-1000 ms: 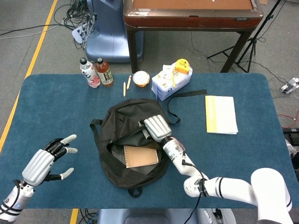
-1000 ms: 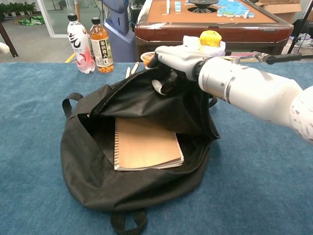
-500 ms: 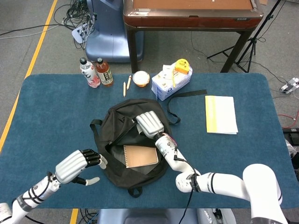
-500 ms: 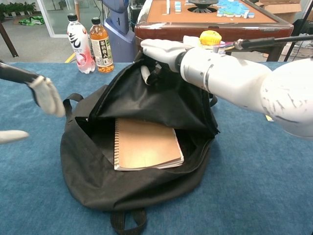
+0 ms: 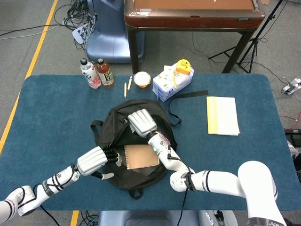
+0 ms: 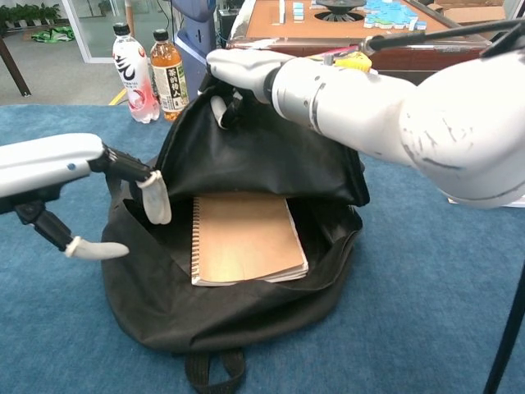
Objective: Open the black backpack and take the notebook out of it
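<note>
The black backpack [image 5: 141,174] [image 6: 172,316] lies open in the middle of the blue table. A brown spiral notebook [image 5: 141,157] [image 6: 244,240] shows inside its mouth. My right hand [image 5: 142,123] [image 6: 238,70] grips the upper flap of the backpack and holds it lifted toward the far side. My left hand [image 5: 96,160] [image 6: 98,193] is at the left edge of the opening, fingers apart and empty, just left of the notebook.
Two drink bottles [image 5: 97,73] [image 6: 150,74], a small bowl [image 5: 142,79], a tissue box [image 5: 172,81] and two sticks [image 5: 127,85] stand behind the backpack. A yellow-and-white booklet [image 5: 222,115] lies at the right. A wooden table [image 5: 193,14] stands beyond.
My left hand has moved right from the table's left side to the backpack's opening. My right hand has pulled the flap further back and left, widening the opening.
</note>
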Controlling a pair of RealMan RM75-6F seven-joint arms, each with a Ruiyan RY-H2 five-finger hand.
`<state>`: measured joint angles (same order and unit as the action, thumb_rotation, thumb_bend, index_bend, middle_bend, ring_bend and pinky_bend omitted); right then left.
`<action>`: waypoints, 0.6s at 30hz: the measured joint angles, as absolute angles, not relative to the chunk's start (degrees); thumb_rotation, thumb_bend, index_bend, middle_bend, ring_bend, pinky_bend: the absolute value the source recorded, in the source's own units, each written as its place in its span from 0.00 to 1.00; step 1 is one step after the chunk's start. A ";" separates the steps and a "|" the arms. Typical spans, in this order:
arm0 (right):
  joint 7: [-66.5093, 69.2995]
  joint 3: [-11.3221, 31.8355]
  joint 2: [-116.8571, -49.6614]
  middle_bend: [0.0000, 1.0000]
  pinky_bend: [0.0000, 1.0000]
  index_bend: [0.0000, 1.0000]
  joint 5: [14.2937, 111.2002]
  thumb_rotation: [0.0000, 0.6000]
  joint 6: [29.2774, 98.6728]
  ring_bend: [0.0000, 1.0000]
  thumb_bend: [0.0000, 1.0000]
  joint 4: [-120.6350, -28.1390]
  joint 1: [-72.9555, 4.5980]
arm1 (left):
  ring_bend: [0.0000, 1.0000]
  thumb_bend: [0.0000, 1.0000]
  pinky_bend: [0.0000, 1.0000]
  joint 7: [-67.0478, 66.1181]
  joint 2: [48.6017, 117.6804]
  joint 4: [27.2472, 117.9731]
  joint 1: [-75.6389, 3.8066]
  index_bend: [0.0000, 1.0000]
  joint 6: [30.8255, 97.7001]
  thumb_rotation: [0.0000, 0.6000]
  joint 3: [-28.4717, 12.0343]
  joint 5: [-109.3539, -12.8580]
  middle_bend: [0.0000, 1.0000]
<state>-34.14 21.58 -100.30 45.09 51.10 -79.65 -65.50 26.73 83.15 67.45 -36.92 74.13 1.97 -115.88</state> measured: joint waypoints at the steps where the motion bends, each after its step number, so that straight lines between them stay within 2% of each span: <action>1: -34.20 21.64 -100.21 0.57 0.56 0.61 44.81 1.00 51.14 0.52 0.83 -79.74 -65.62 | 0.39 0.23 0.38 26.68 84.07 65.79 -37.26 0.42 74.10 1.00 2.26 -115.87 0.41; 5: -34.47 21.65 -99.85 0.57 0.56 0.61 43.50 1.00 51.28 0.52 0.83 -80.22 -66.27 | 0.37 0.23 0.37 25.85 87.13 59.97 -38.29 0.39 74.40 1.00 3.18 -116.20 0.40; 10: -34.41 21.38 -99.69 0.57 0.56 0.61 42.45 1.00 51.57 0.52 0.83 -80.52 -66.72 | 0.31 0.23 0.34 24.39 91.22 51.62 -39.54 0.34 75.15 1.00 4.42 -116.49 0.33; 18: -33.49 21.18 -100.26 0.57 0.56 0.60 40.24 1.00 50.51 0.52 0.83 -77.58 -67.48 | 0.29 0.23 0.33 23.53 97.03 41.38 -41.10 0.32 76.53 1.00 6.64 -116.20 0.30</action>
<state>-33.49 21.18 -100.26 40.24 50.51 -77.58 -67.48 23.53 97.03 41.38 -41.10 76.53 6.64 -116.20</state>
